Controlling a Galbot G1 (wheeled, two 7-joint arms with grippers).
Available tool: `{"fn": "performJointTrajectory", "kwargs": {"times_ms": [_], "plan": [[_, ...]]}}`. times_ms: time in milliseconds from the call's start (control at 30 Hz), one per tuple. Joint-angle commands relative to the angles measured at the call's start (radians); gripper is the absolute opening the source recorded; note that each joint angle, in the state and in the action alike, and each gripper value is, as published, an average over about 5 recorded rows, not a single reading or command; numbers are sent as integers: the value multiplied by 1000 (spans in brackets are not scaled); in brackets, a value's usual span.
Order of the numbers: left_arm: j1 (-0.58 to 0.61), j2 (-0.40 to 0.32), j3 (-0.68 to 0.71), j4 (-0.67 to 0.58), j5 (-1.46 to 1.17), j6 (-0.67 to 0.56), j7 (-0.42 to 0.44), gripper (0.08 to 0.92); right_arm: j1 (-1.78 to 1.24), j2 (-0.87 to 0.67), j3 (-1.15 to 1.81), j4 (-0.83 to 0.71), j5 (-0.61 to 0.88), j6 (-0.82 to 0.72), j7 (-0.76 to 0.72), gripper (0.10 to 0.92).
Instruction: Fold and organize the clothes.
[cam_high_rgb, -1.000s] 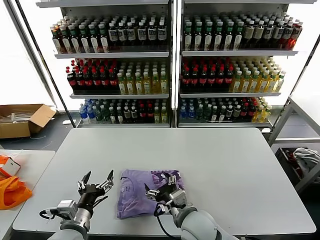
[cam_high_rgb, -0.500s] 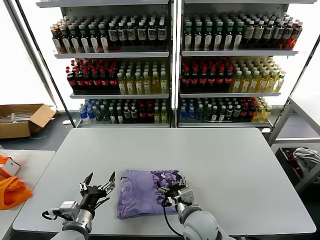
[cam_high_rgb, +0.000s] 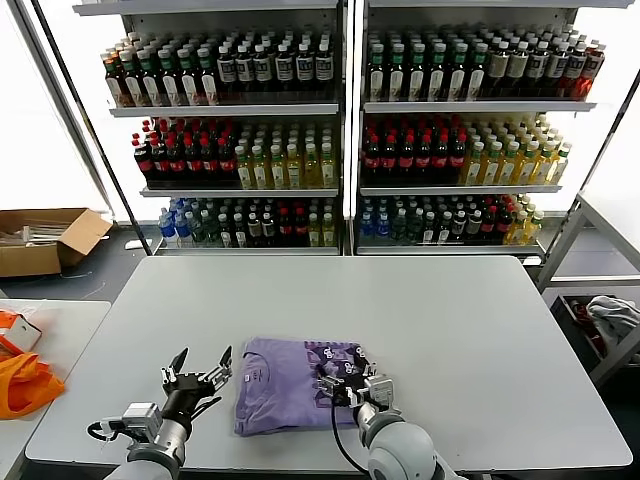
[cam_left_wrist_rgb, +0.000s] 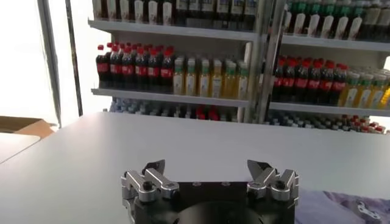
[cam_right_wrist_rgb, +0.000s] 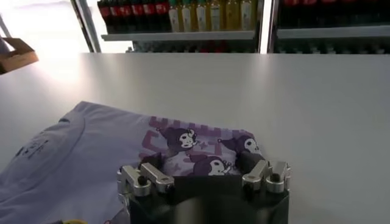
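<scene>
Two tall shelves (cam_high_rgb: 345, 120) of bottles (cam_high_rgb: 250, 160) are standing at the back, well beyond both grippers; their upper rows are cut off at the frame edge. A grey table (cam_high_rgb: 450, 330) is spreading out under and ahead of both grippers.

The T-shirt (cam_high_rgb: 285, 385) is lying flat on the table as a folded, roughly rectangular lavender pad, between the two grippers and partly under the right one. Its neck opening and a small label are facing up on the side nearer the left gripper; a printed patch (cam_right_wrist_rgb: 201, 149) of dark purple and white cartoon figures is showing on the side nearer the right gripper. Its lettering is too small to read, and the right gripper is hiding the near corner of the cloth.

The right gripper (cam_high_rgb: 352, 385) is hanging over the printed edge of the T-shirt with its fingers spread wide and grasping nothing. The left gripper (cam_high_rgb: 197, 372) is hovering just beside the T-shirt's other edge, over bare table, fingers likewise spread apart and empty.

Far out beyond the left gripper, a cardboard box (cam_high_rgb: 45, 240) is sitting on the floor and an orange bag (cam_high_rgb: 22, 380) is lying on a side table, partly cut off. Beyond the right gripper, a grey-white bundle (cam_high_rgb: 612, 318) is resting on a lower rack, partly hidden.
</scene>
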Motion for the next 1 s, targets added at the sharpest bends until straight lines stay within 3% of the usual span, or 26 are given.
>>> {"fn": "performJointTrajectory", "kwargs": {"times_ms": [33,200,633,767,1000], "plan": [[8,-19,2,-22,5,-23,0,823,-59,-17,81,177,-163,79,-53,823],[13,-51,7,-45,31,-79,4,823,-116,-52,233,184,-361,149,-69,823],[-12,-77,41,31,171,-222,60,823,-385,-19,489,150,-277,285,-58,823],[-4,-72,61,40,230,-229,73,823,-412,17,507,164,-314,308,-58,823],[-12,-30,52,28,141,-208,64,823,-419,-9,524,237,-233,275,-65,823]]}}
